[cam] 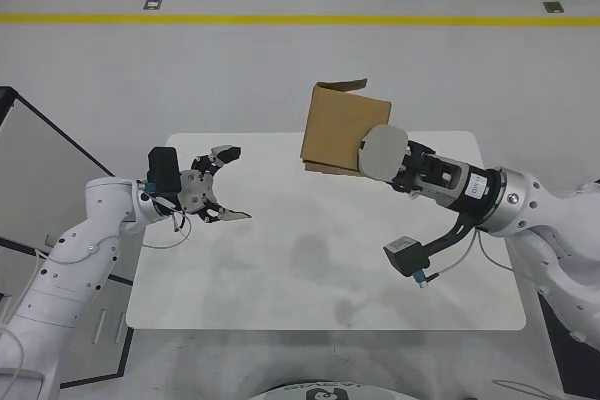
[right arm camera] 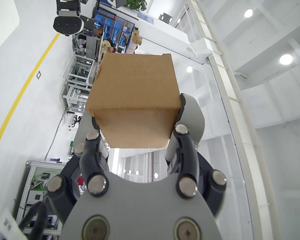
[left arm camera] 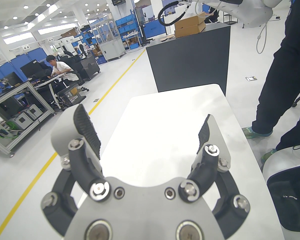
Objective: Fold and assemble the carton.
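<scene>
- Okay, left first: left arm (cam: 100,215) sits over the left edge of the surface (cam: 330,290). Left jaws are spread wide with nothing between them.
- Carton (cam: 342,128) isn't resting on the surface. It's up in the air over the far edge, right of centre and well apart from the left jaws.
- Right arm (cam: 520,205) comes in from the right. Right jaws pinch the carton's near end, a pad (right arm camera: 181,107) on either side.
- Step, my read: the body looks erected, so closing the flaps is in hand. One arm holds and the other is free.
- Next move, my read: bring the left jaws across and press the loose flap down while the right holds firm. Or set the carton on the surface first for backing. Keep the pinch light, since thin board like this will likely buckle.
- Look: plain brown corrugated board, squared into a box shape. There's a crisp crease between the two faces toward the right wrist camera. One flap stands proud at the far top edge and one corner edge is a bit ragged. I can't tell whether the far end is closed.
</scene>
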Controlling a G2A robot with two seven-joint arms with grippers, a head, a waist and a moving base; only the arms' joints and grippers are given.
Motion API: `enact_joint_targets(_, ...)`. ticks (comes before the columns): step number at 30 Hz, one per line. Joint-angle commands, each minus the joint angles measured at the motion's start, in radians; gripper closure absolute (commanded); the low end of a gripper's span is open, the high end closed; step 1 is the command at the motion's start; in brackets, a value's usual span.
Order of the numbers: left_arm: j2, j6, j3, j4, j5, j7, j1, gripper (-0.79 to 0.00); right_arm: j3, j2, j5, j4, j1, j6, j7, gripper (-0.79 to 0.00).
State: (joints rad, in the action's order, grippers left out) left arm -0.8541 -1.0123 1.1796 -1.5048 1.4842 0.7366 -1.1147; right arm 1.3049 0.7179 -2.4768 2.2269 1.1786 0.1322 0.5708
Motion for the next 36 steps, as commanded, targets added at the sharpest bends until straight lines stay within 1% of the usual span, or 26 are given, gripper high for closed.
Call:
enact_joint_targets(1, 0.000, 0.000, 0.000, 0.000, 0.000, 0.000, 0.000, -0.785, 0.006, 0.000, -0.026, 0.009, 0.009, -0.004, -0.001, 0.000)
enact_joint_targets(4, 0.000, 0.000, 0.000, 0.000, 0.000, 0.000, 0.000, -0.785, 0.010, 0.001, -0.050, 0.023, 0.020, -0.011, 0.000, 0.000)
enact_joint_targets(14, 0.000, 0.000, 0.000, 0.000, 0.000, 0.000, 0.000, -0.785, 0.010, 0.001, -0.050, 0.023, 0.021, -0.012, -0.003, 0.000)
enact_joint_targets(25, 0.000, 0.000, 0.000, 0.000, 0.000, 0.000, 0.000, -0.785, 0.048, -0.001, -0.254, 0.074, 0.060, -0.050, 0.003, 0.000)
enact_joint_targets(36, 0.000, 0.000, 0.000, 0.000, 0.000, 0.000, 0.000, -0.785, 0.097, 0.003, -0.280, 0.100, 0.120, -0.064, -0.013, 0.000)
